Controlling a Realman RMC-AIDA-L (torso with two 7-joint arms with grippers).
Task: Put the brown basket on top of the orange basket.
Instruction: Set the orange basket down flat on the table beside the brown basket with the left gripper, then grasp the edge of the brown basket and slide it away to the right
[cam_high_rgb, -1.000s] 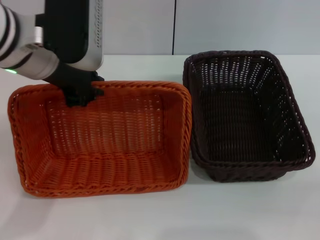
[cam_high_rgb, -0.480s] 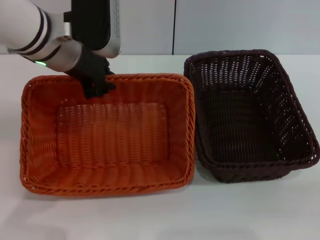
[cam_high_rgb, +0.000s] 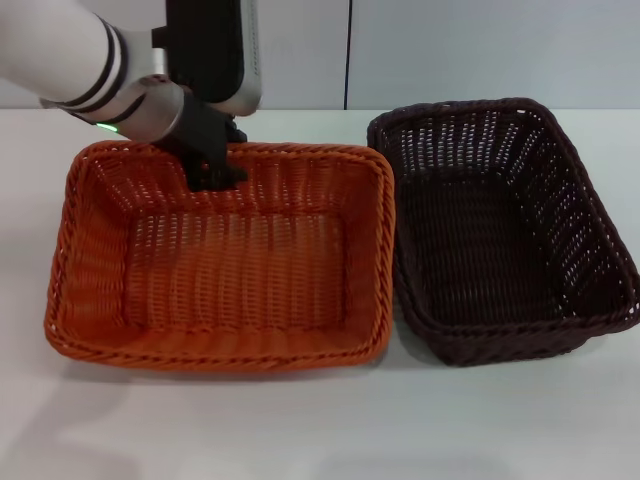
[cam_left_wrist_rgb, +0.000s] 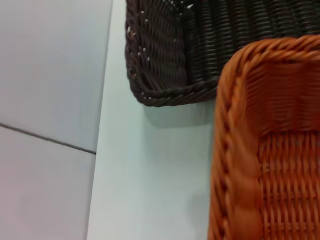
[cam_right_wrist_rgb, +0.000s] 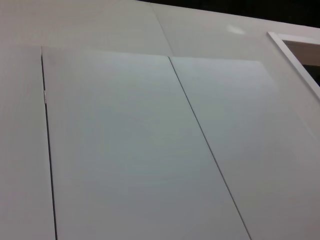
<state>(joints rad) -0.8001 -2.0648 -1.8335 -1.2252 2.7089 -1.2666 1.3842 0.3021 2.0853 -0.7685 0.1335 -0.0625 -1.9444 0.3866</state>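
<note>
The orange basket sits on the white table at the left, its right rim close against the brown basket on the right. Both are upright and empty. My left gripper is at the orange basket's far rim, left of its middle, opening at that rim with one finger reaching inside. The left wrist view shows a corner of the orange basket and a corner of the brown basket with a strip of table between them. My right gripper is out of view; its wrist view shows only pale wall panels.
The white table runs in front of both baskets and to the left of the orange one. A pale wall with a vertical seam stands behind the table.
My left gripper has moved right, taking the orange basket with it. The basket has gone from tilted to almost level and now lies closer to the brown basket, which has hardly moved.
</note>
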